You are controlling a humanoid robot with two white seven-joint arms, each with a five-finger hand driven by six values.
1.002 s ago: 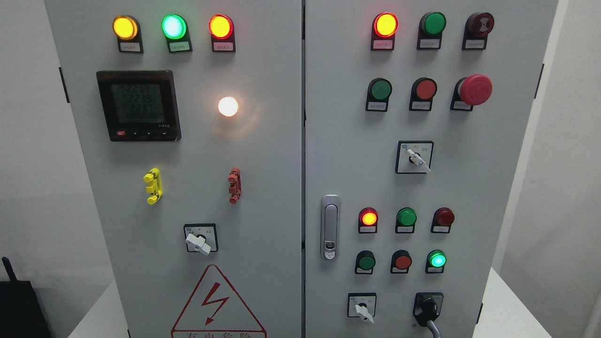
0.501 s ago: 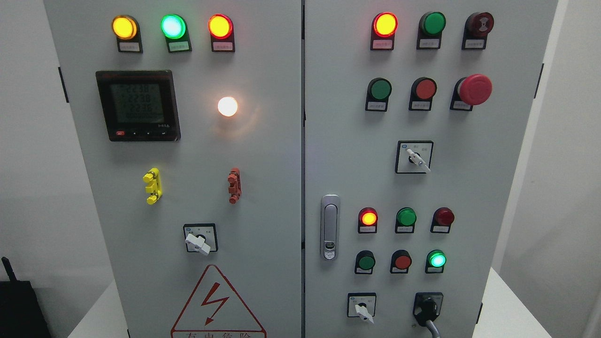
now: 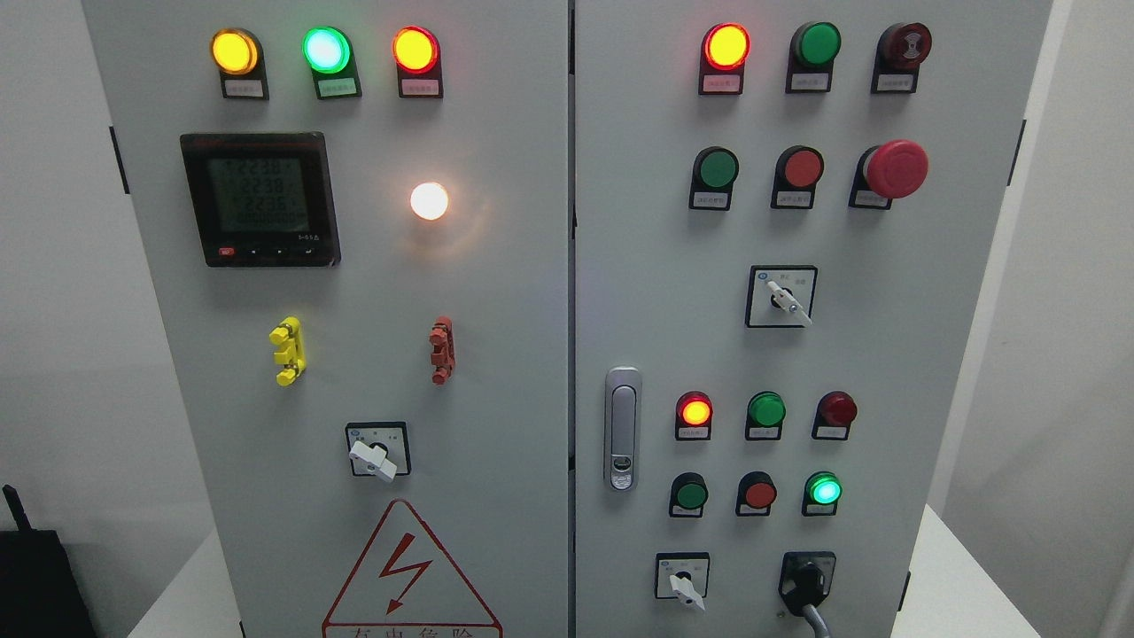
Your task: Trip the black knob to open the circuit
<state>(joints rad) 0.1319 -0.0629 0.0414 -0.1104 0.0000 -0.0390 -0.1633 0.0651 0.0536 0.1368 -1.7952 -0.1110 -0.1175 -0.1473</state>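
A grey two-door electrical cabinet fills the head view. The black knob sits at the bottom right of the right door, on a black plate, its handle pointing down and to the right with a grey tip. To its left is a white selector switch. No arm or hand of mine shows anywhere in the picture.
The right door carries lit red lamps, green and red pushbuttons, a red mushroom stop button, a white selector and a chrome door latch. The left door has a meter, lamps, a white selector and a warning triangle.
The view has shifted very slightly; the meter digits have changed. Nothing on the panel has moved.
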